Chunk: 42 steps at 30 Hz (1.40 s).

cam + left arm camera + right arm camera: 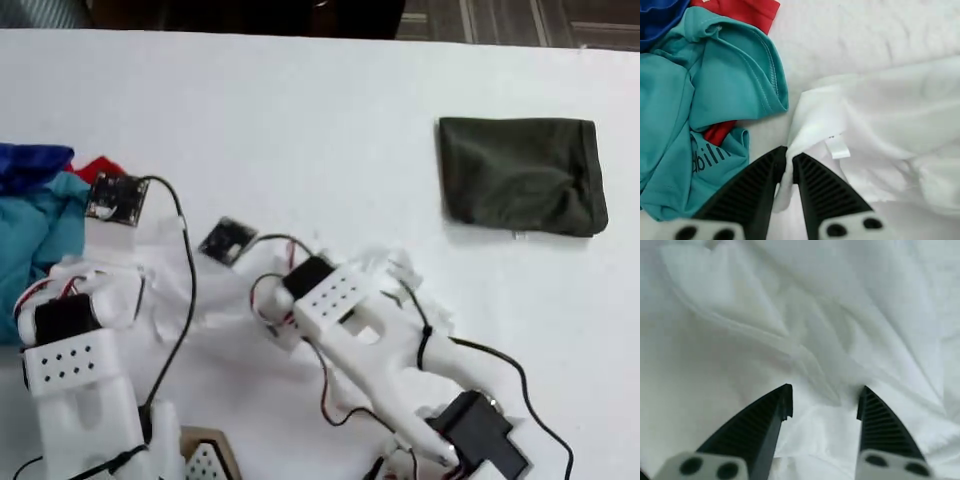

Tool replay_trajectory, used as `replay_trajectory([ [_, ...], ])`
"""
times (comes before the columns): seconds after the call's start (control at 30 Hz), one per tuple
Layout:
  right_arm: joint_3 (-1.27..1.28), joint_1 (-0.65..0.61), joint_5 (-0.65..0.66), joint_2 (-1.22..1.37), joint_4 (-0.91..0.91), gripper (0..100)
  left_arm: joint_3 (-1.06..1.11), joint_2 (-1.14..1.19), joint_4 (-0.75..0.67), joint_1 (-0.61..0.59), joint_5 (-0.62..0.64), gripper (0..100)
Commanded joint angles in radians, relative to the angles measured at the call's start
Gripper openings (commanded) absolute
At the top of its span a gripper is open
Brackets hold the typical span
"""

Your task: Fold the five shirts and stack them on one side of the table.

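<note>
My left arm (70,370) and right arm (370,335) are white plastic shells dotted with grids of small holes, carrying black motor blocks (480,435) and looping black and red cables (186,290). My left gripper (789,159) and right gripper (825,392) have black, ribbed, tapering fingers (755,185) on white bases.

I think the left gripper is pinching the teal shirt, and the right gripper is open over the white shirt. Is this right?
Not quite. The left gripper is shut on a fold of the white shirt, not on the teal shirt, which lies beside it. The left wrist view shows this. The right gripper is indeed open over the white shirt.
</note>
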Motion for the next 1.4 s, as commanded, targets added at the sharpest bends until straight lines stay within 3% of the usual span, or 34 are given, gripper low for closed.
replay_trajectory([
  [0.0, -0.037, -0.028, 0.0, 0.001, 0.007, 21.1, -0.012, -0.003, -0.015, -0.011, -0.006, 3],
  [0.57, -0.023, -0.019, 0.002, 0.176, -0.062, 20.7, -0.01, -0.003, -0.012, -0.011, -0.006, 3],
  [0.63, -0.023, -0.019, 0.002, 0.174, -0.061, 14.7, -0.01, -0.003, -0.012, -0.011, -0.006, 3],
  [0.7, -0.044, -0.016, -0.002, 0.174, -0.058, 1.3, -0.01, -0.003, -0.014, -0.011, -0.006, 3],
  [1.0, -0.189, 0.234, 0.005, 0.038, 0.028, 1.8, -0.004, -0.003, -0.014, -0.008, -0.006, 3],
  [1.23, -0.287, 0.456, 0.157, 0.019, -0.012, 1.8, -0.002, -0.002, -0.061, 0.032, 0.003, 3],
  [1.37, -0.322, 0.501, 0.166, 0.053, -0.065, 1.8, -0.002, -0.002, -0.087, 0.087, 0.049, 3],
])
